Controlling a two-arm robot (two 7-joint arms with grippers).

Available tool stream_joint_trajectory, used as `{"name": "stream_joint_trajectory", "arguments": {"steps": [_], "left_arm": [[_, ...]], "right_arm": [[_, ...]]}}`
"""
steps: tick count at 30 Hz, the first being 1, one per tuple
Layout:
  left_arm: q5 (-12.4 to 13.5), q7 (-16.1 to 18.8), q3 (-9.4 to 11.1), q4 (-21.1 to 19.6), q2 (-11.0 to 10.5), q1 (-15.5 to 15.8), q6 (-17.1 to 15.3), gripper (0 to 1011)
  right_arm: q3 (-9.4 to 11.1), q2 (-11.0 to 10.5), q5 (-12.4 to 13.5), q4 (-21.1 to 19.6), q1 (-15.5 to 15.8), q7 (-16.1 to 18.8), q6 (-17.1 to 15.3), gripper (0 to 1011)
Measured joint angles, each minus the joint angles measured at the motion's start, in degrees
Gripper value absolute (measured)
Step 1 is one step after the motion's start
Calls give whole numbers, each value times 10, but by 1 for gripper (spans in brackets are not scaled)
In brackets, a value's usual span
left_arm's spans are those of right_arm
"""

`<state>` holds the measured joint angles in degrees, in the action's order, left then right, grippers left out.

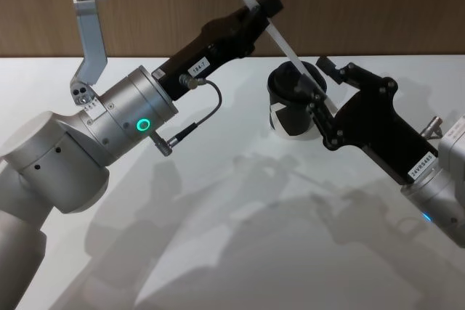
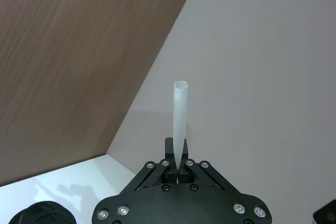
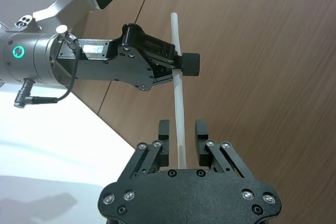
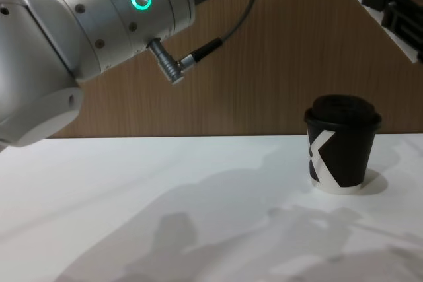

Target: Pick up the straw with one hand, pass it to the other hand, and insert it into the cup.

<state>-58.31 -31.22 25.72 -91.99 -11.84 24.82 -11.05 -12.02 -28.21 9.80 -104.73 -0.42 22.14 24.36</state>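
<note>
Scene: A white counter (image 1: pixel 218 215) is shown in front of a wood-panelled wall.
Straw: One white straw (image 1: pixel 270 28) is held slanted in the air, above the cup and clear of the counter.
Left tool: The left tool (image 1: pixel 259 11), on the silver arm, is clamped on the straw's upper part.
Right tool: The right tool (image 3: pixel 182 125) is set around the straw's lower part, with its fingers spread on either side and not pinching.
Cup: One black cup (image 4: pixel 340 150) with a domed lid is seen upright on the counter, with nothing inserted.
Progress: Pick-up is judged done and the handover all but done. Withdrawal of the right tool and insertion are left.
Count: One straw, one cup, one lid and two tools are counted.
</note>
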Motion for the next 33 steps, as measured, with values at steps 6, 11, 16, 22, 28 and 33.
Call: {"name": "stream_joint_trajectory", "arguments": {"steps": [6, 11, 16, 22, 28, 33], "left_arm": [[0, 0, 0, 0, 0, 0, 0, 7], [8, 6, 2, -2, -3, 0, 5, 7], [34, 22, 7, -8, -11, 2, 18, 7], [76, 44, 16, -16, -24, 9, 37, 7], [125, 65, 27, -21, -35, 19, 57, 7], [162, 76, 37, -23, -39, 31, 71, 7]], "right_arm": [[0, 0, 0, 0, 0, 0, 0, 444], [0, 0, 0, 0, 0, 0, 0, 598], [0, 0, 0, 0, 0, 0, 0, 793], [0, 0, 0, 0, 0, 0, 0, 935], [0, 0, 0, 0, 0, 0, 0, 1001], [0, 0, 0, 0, 0, 0, 0, 1001]]}}
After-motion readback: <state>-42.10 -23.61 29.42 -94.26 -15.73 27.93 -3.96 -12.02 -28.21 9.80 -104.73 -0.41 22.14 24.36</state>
